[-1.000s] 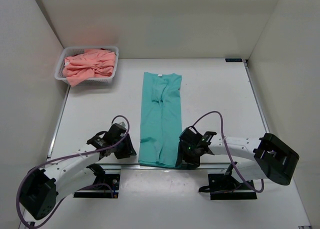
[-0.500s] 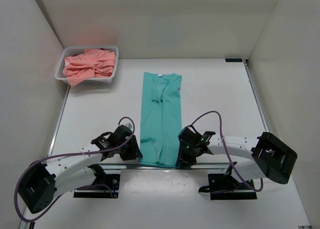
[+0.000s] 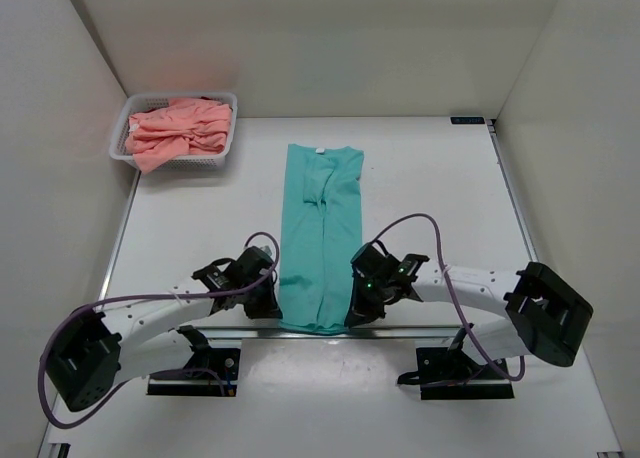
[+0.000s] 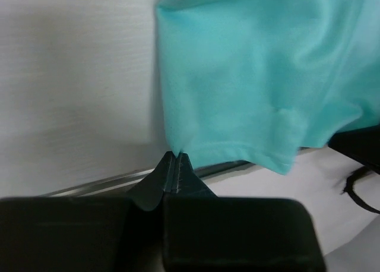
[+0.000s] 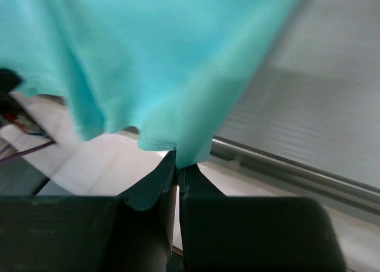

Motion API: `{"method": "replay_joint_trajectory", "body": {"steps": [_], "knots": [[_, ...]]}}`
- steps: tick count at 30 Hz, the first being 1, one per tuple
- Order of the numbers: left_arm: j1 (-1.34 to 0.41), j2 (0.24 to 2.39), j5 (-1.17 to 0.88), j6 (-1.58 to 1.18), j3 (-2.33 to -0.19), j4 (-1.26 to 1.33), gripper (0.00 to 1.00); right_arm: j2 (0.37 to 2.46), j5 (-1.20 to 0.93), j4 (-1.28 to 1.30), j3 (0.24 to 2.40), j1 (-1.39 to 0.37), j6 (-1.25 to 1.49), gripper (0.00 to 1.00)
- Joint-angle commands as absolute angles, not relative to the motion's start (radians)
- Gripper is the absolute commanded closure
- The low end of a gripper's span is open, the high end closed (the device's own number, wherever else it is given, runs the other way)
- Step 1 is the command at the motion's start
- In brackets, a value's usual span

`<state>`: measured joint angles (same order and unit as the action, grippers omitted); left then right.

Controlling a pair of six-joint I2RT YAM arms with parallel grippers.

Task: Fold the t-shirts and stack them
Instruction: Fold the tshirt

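You have bare white worktop either side of the long teal-green cloth shirt. A white plastic mesh basket blocks the far left corner.

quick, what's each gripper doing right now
left gripper: closed, pinching the left hem corner of the teal t-shirt
right gripper: closed, pinching the same shirt's right hem corner

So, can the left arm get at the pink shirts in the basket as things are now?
Probably not yet: the left gripper is shut on the teal shirt at its near corner. Nothing lies between it and the basket, so only that grip hinders it.
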<state>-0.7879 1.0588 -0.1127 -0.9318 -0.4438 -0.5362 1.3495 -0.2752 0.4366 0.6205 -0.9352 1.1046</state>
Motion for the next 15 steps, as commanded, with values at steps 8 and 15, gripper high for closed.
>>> {"method": "replay_joint_trajectory", "body": {"steps": [8,15], "knots": [[-0.672,1.078,-0.161,-0.847,-0.633,-0.581,1.00,1.333,-0.405,0.552,0.785,-0.743,0.901,1.00],[-0.575,1.173,-0.146,-0.828,-0.748,-0.566,1.00,1.425,-0.475,0.667,0.914,-0.574,0.729,1.00]]}}
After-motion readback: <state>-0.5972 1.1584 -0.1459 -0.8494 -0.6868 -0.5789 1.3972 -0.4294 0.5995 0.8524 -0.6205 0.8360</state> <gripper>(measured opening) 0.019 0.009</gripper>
